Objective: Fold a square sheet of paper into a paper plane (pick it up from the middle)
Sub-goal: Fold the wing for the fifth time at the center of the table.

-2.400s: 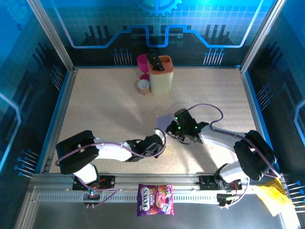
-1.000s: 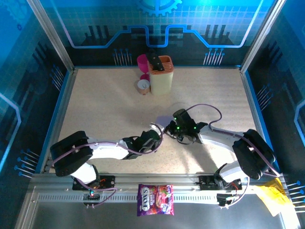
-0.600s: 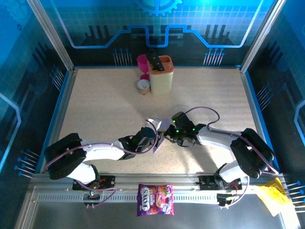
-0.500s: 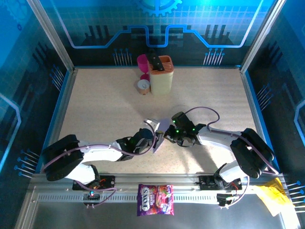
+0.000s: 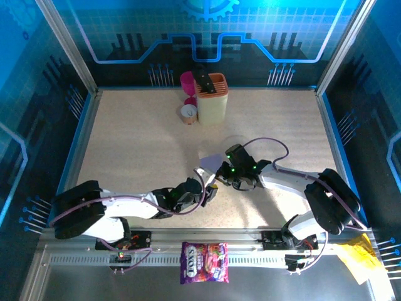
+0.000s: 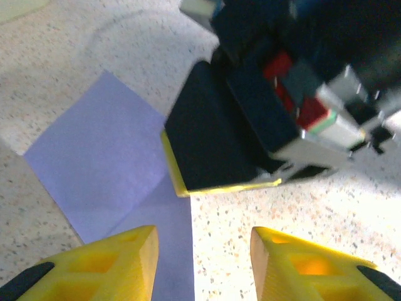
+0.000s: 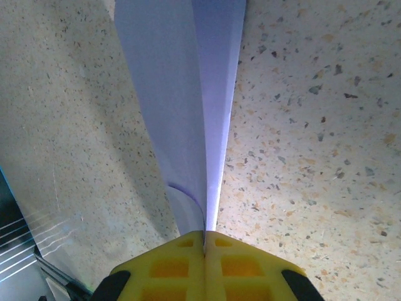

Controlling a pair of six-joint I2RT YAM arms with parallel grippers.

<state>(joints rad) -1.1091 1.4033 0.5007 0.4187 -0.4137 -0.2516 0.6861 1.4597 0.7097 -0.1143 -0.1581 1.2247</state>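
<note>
Lilac square sheet of paper clamped in R gripper; L gripper jaws partly apart over its edge.

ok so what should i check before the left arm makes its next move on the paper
1. Right gripper shut on the lilac paper sheet: ok.
2. Left gripper jaws apart, gripping nothing: ok.
3. Left fingers clear of the right gripper: ok, but close.
4. Sheet's layers lying flat together: not ok, they curl apart at the pinch.
5. Crease alignment: cannot tell.
6. Beige holder well away from the work spot: ok.
</note>
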